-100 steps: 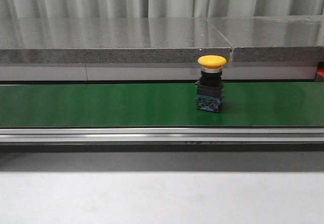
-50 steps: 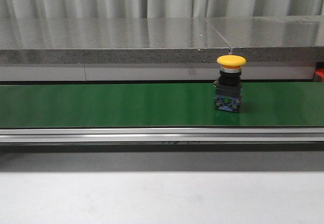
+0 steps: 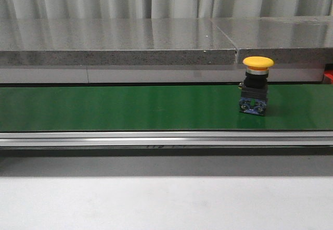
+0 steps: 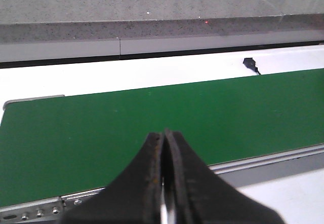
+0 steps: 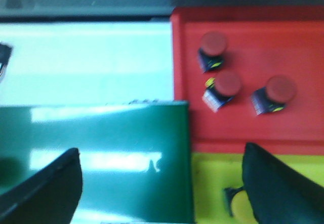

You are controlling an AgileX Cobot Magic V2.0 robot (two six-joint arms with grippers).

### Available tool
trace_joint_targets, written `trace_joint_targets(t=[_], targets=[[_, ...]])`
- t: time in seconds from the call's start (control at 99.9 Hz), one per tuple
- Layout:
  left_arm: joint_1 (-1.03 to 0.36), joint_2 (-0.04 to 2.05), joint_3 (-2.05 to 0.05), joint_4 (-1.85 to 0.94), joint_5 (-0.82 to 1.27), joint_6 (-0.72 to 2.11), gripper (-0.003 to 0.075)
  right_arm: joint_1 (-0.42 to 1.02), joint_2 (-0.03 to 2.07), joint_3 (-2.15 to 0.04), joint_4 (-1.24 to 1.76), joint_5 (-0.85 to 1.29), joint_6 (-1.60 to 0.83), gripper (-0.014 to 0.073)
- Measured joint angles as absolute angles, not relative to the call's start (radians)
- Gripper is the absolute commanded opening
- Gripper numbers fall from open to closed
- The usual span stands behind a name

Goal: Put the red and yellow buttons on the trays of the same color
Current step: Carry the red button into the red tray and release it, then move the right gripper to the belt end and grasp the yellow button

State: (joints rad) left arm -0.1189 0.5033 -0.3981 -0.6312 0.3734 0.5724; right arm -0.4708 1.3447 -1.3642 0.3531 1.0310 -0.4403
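Belt (image 3: 130, 107) motion is carrying the yellow button (image 3: 255, 87) toward the right end: a second ago it was standing just right of the middle, and now it is sitting well to the right, upright, nearer the belt's near edge than its far one. Nothing else in the front view is changing. The left gripper (image 4: 165, 183) is hanging over the belt's near edge, looking across the green surface, with its fingers (image 4: 152, 178) pressed together and nothing between them. The right gripper (image 5: 162, 183) is hovering above the belt's right end with its fingers (image 5: 276, 188) spread wide apart and holding nothing. Beyond that end, the red tray (image 5: 304, 127) is holding three red buttons (image 5: 228, 84), clustered toward its belt side, each lying tilted. The yellow tray (image 5: 212, 178) is lying beside the red one; a small dark object is showing on it, too hidden to identify.
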Motion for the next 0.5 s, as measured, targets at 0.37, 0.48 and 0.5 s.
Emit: trace_joint_targets(t=[0.37,0.48,0.5], targets=[[-0.119,0.503,-0.398,-0.631,0.373,0.572,-0.0019,-0.265,1.181,-0.973,0.353,1.003,-0.471,0.0633],[-0.119,0.503,-0.398,-0.631,0.373,0.572,-0.0019,-0.205,1.182,-0.916,0.353,0.957,-0.482,0.0633],[-0.119,0.503,-0.398,-0.631,0.373,0.572,-0.0019,-0.196,1.182,-0.909,0.353,0.947,-0.484,0.0633]])
